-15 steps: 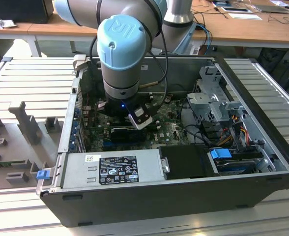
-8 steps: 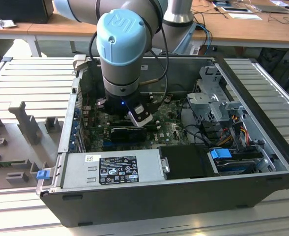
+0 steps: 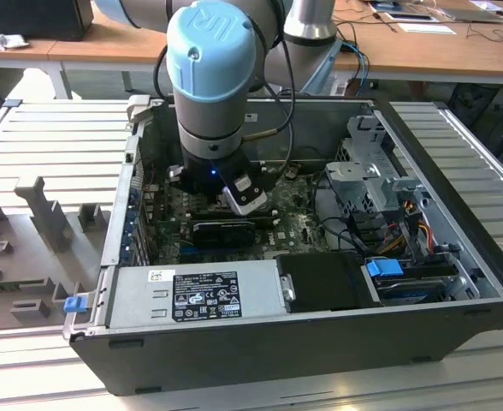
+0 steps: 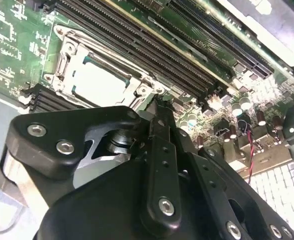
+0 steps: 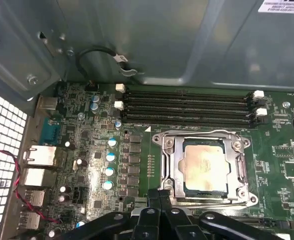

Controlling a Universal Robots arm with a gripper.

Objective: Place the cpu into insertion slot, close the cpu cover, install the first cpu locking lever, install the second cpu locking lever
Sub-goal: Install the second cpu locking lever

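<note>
Cpu [image 5: 205, 165] sits in insertion slot [image 5: 173, 186] w/ cpu cover [image 5: 239, 165] down around it. Gripper [image 5: 159, 194], fingers pressed together and holding nothing, hangs just beside the socket edge. We judge lever work's in hand: approach low, push steadily, w/o scraping the board [image 5: 137, 125].

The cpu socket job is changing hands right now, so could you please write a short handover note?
Tool: fingers together, holding nothing, poised just beside the socket's edge.
The cpu sits in the insertion slot, silvery face up.
The cpu cover lies closed around the chip in both wrist views.
Done: chip placed, cover down.
Locking levers: wire levers run along the frame's sides; whether each is latched cannot be told, so check both.
</note>
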